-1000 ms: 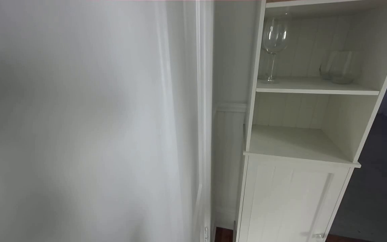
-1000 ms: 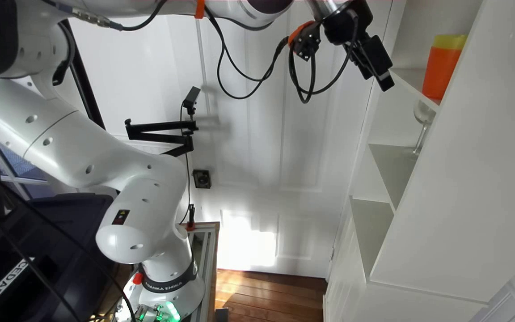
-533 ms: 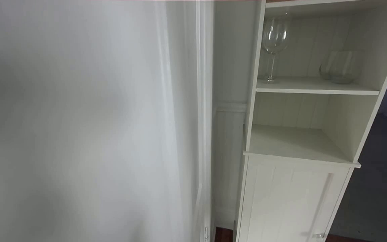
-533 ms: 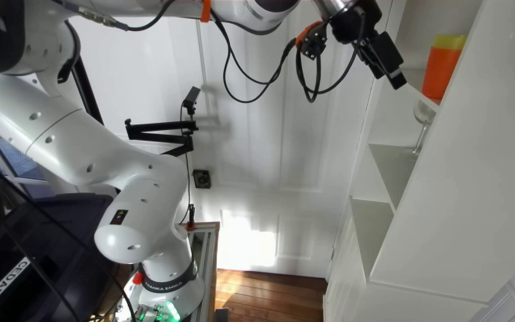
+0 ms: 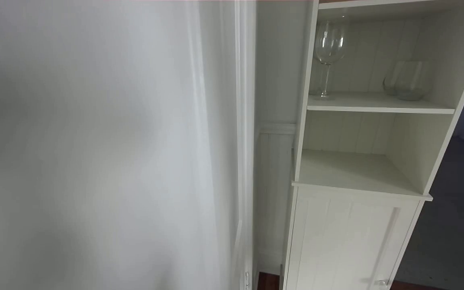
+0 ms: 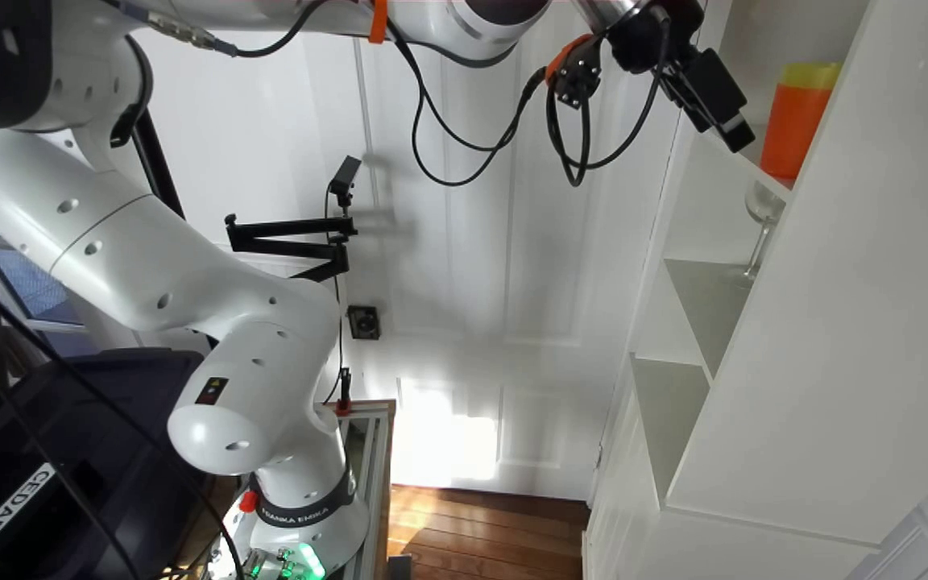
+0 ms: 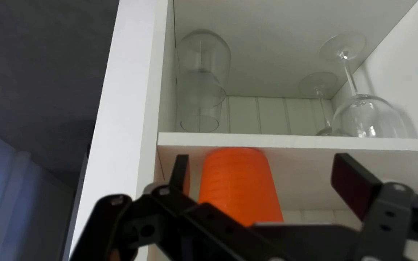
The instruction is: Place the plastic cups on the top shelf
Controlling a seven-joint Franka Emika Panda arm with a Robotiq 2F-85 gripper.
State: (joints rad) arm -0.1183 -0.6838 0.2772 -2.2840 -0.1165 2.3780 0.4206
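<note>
An orange cup (image 6: 794, 133) stands upright on the top visible shelf (image 6: 754, 167). A yellow rim (image 6: 810, 75) shows above it, as of a second cup nested inside. The wrist view is upside down; there the orange cup (image 7: 240, 185) shows between my spread fingers, its wide end hidden behind the gripper parts. My gripper (image 7: 263, 177) is open and holds nothing. The cup is nearer the finger at image left, with a wider gap at image right. In an exterior view my gripper (image 6: 736, 135) is at the shelf's front edge, just before the cup.
Wine glasses (image 7: 370, 116) and clear tumblers (image 7: 201, 72) stand on the shelf below; they also show in an exterior view (image 5: 329, 44). The cabinet's side wall (image 7: 129, 108) is close beside the finger at image left. A white door (image 6: 472, 242) stands behind the arm.
My arm and gripper have moved steadily right and slightly up in an exterior view, closer to the orange cup. The cup and the glasses have not moved.
</note>
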